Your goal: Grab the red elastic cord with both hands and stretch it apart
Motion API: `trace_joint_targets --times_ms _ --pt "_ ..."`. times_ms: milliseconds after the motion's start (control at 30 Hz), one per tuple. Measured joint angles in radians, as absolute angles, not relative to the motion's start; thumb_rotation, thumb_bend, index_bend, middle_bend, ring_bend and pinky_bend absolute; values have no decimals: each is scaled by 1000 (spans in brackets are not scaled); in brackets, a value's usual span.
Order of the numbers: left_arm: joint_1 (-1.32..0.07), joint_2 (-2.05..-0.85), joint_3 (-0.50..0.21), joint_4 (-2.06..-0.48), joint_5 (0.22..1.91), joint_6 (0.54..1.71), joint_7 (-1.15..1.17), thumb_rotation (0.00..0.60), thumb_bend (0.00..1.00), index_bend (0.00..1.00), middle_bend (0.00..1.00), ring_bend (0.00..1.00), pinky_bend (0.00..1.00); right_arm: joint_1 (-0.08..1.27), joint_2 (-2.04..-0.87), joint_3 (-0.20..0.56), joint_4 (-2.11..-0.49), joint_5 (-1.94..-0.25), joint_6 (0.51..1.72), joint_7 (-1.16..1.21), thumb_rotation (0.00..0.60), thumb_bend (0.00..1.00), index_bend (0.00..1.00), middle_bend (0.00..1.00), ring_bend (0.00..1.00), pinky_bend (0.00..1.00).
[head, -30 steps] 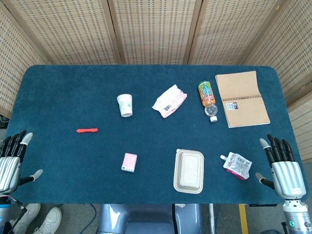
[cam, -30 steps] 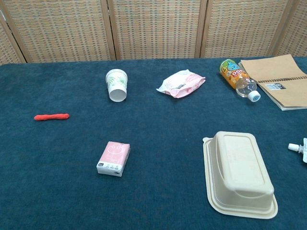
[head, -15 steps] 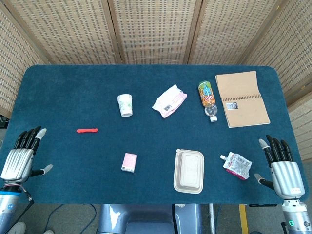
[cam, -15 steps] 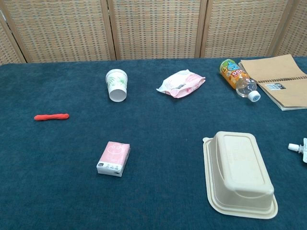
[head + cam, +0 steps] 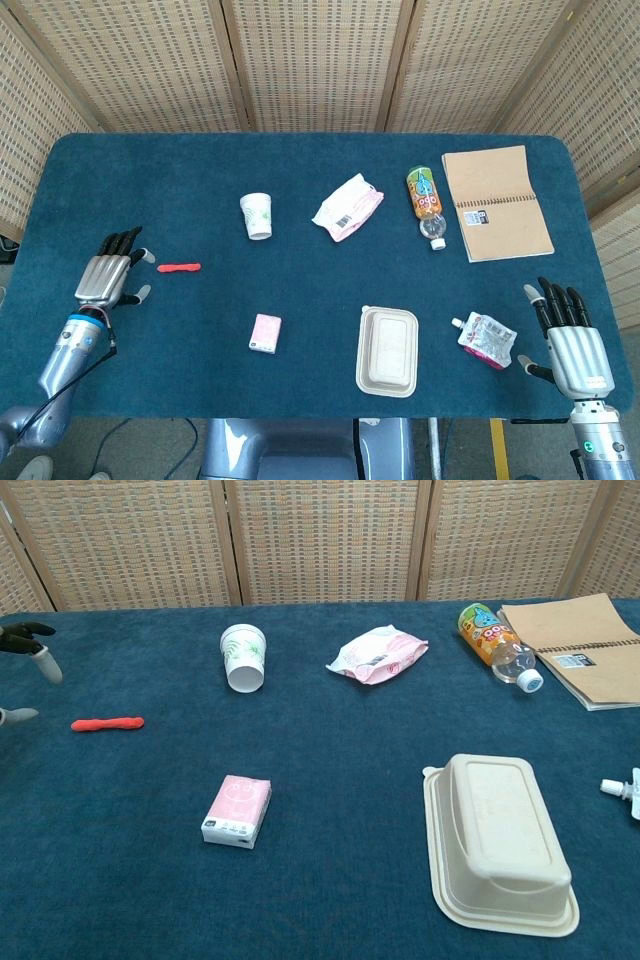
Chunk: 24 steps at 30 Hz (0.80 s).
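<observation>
Red elastic cord: flat on table, untouched.
Left hand: empty, fingers apart, just left of cord.
Right hand: empty, fingers spread, near table's right edge.

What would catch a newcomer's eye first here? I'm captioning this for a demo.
Probably the red elastic cord, small and bright on the dark blue table, at its left side. The left hand hovers open just left of it without touching; the right hand waits open at the near right corner, beside a foil pouch.
</observation>
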<state>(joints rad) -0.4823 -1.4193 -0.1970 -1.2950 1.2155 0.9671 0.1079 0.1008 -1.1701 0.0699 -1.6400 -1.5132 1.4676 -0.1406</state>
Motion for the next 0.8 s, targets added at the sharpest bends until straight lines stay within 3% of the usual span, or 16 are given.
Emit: trace_joint_targets --times_ms 300,800 --pt "-561 -1548 -211 -1135 1135 886 131 600 404 397 0 0 0 103 -1165 69 -1637 -1506 1459 -119 600 0 0 0 0 0" --pt "-584 -1620 -207 -1004 1100 859 124 600 428 423 0 0 0 109 -1163 68 -1630 -1500 1446 -86 600 0 0 0 0 0"
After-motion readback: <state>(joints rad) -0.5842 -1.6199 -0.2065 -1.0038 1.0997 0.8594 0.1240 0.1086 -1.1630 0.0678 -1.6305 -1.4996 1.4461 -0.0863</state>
